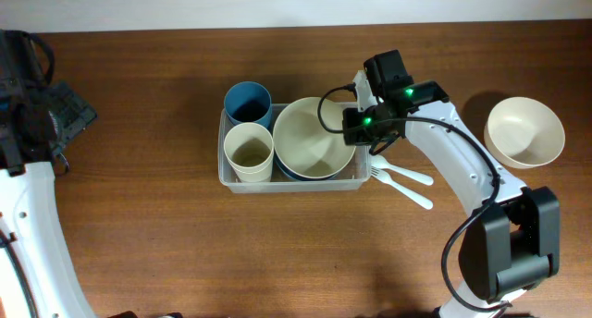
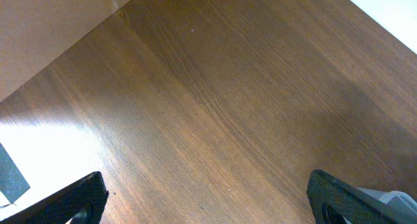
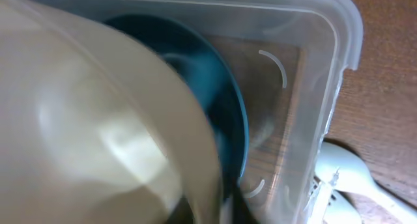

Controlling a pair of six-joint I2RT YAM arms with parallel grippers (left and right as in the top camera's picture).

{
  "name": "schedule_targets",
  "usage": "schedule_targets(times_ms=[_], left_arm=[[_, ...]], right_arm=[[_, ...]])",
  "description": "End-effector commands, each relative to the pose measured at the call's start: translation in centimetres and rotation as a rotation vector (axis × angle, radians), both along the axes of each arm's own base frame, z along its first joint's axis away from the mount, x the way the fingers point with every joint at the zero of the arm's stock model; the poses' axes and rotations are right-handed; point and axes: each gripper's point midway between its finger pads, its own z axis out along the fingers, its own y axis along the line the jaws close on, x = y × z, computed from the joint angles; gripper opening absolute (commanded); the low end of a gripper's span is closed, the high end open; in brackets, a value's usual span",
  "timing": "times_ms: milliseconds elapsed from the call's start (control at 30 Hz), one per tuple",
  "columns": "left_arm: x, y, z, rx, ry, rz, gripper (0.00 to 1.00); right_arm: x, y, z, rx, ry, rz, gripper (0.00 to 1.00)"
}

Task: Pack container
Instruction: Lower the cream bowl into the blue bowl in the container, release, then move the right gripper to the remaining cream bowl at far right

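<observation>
Wooden table (image 1: 139, 253): container (image 1: 296, 185) beneath right end effector (image 1: 357, 124), grip unclear; left end effector (image 2: 208, 201) open.

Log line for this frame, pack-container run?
container: blue cup, cream cup, cream bowl over blue bowl | right claw: at cream bowl rim, grip unclear | left claw: open, over table | outside: second cream bowl, fork, spoon

This looks like a robotics lab bench: two white robot arms (image 1: 462, 161), one showing green indicator lights (image 1: 368, 124), stand at a wood-grain table (image 1: 139, 253), where plastic cups (image 1: 249, 152) and bowls (image 1: 310, 138) sit in a clear container (image 1: 226, 179)
</observation>
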Motion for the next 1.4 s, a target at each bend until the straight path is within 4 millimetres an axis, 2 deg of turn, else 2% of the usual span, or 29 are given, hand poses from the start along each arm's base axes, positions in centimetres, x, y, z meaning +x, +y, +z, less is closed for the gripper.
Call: schedule_targets(times_ms=[0,100,233,333,367,500,600,733,833,900,967,1067,1100,1133,1200,1300,1367], left_arm=[[0.0,0.1,-0.2,-0.007,0.0,0.014,1.0],[0.0,0.1,-0.2,-0.007,0.001,0.014,1.0],[0.0,0.1,-0.2,-0.007,0.001,0.014,1.0],[0.0,0.1,-0.2,-0.007,0.0,0.014,1.0],[0.0,0.1,-0.2,-0.007,0.001,0.014,1.0],[0.0,0.1,-0.2,-0.007,0.001,0.014,1.0],[0.0,0.1,-0.2,-0.007,0.001,0.014,1.0],[0.0,0.1,-0.2,-0.007,0.0,0.014,1.0],[0.0,0.1,-0.2,-0.007,0.0,0.014,1.0],[0.0,0.1,-0.2,-0.007,0.001,0.014,1.0],[0.0,0.1,-0.2,-0.007,0.001,0.014,1.0],[0.0,0.1,-0.2,-0.007,0.001,0.014,1.0],[0.0,0.1,-0.2,-0.007,0.001,0.014,1.0],[0.0,0.1,-0.2,-0.007,0.001,0.014,1.0],[0.0,0.1,-0.2,-0.007,0.001,0.014,1.0],[0.0,0.1,-0.2,-0.007,0.0,0.014,1.0],[0.0,0.1,-0.2,-0.007,0.0,0.014,1.0]], right_arm=[[0.5,0.4,0.3,-0.001,-0.02,0.003,0.61],[0.5,0.4,0.3,-0.001,-0.02,0.003,0.78],[0.7,0.3,0.4,0.0,-0.024,0.001,0.94],[1.1,-0.1,1.1,0.003,-0.034,-0.013,1.0],[1.2,-0.3,1.5,0.003,-0.038,-0.017,0.99],[2.1,-2.1,4.9,0.019,-0.088,-0.063,0.99],[2.5,-3.6,8.6,0.043,-0.148,-0.097,0.99],[2.1,-5.5,13.0,0.045,-0.227,-0.103,0.99],[2.1,-9.4,14.7,-0.02,-0.256,-0.236,0.99],[1.8,-13.5,14.8,-0.092,-0.241,-0.404,0.99],[1.0,-17.9,14.1,-0.159,-0.193,-0.578,1.0],[-0.6,-22.9,12.9,-0.204,-0.11,-0.763,0.99],[-1.3,-25.3,12.2,-0.204,-0.067,-0.846,0.99],[-1.5,-25.8,12.0,-0.203,-0.057,-0.865,0.99],[-2.5,-28.6,11.1,-0.191,-0.006,-0.971,0.99],[-3.7,-31.3,9.5,-0.157,0.055,-1.06,0.99],[-5.0,-33.5,7.4,-0.141,0.125,-1.133,0.99]])
